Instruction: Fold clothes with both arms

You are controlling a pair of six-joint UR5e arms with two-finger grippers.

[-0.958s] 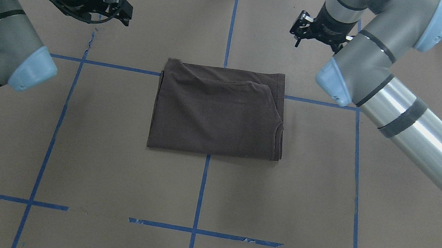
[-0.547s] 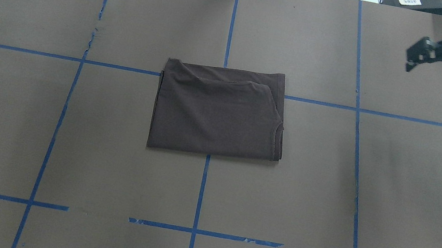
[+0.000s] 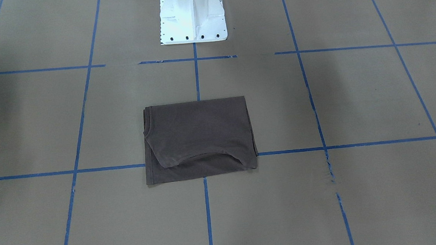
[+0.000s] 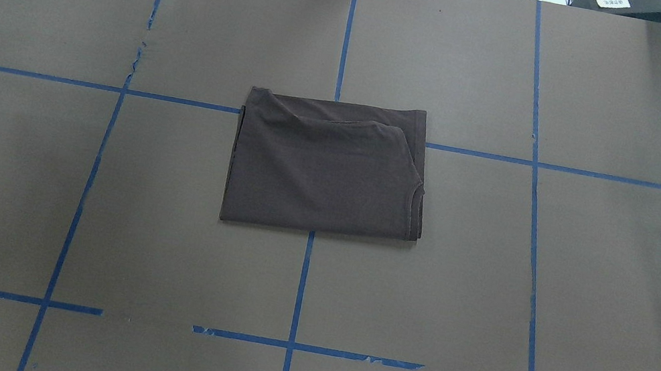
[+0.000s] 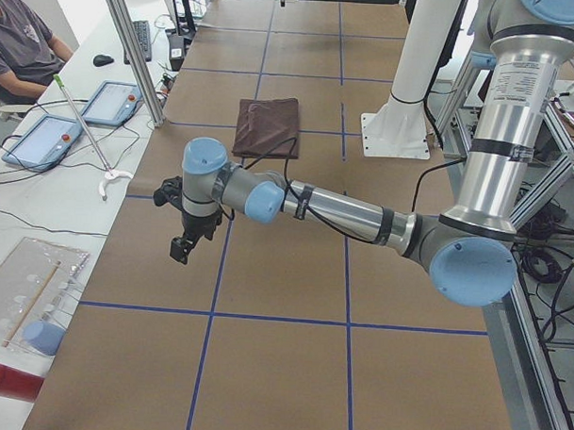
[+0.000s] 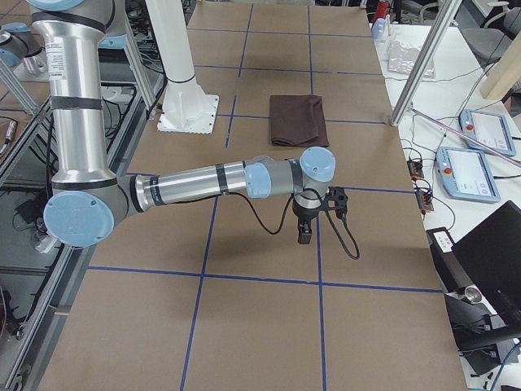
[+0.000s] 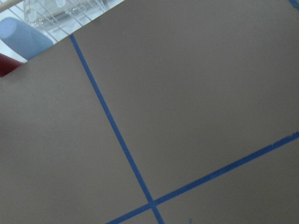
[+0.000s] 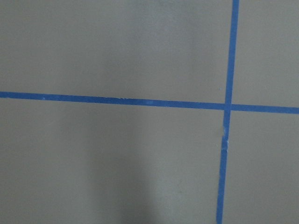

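Note:
The dark grey-brown T-shirt (image 4: 327, 168) lies folded into a flat rectangle at the table's middle, its curved edge along the top in the overhead view. It also shows in the front view (image 3: 200, 138) and both side views (image 5: 267, 127) (image 6: 298, 120). Neither arm is in the overhead or front view. My left gripper (image 5: 180, 249) hangs above the table far out to the left end, away from the shirt. My right gripper (image 6: 305, 236) hangs over the right end, also well away. Both are open. Both wrist views show brown table paper and blue tape, the left one also a few things past the table's edge.
The white pedestal base (image 3: 192, 14) stands at the robot's side of the table. Blue tape lines (image 4: 300, 289) grid the brown paper. Tablets (image 5: 112, 100) (image 6: 488, 130), cables and a seated operator (image 5: 20, 36) are along the far side, beyond metal posts.
Both arms have swung outward to the table's ends and left the overhead view. The folded shirt has not moved.

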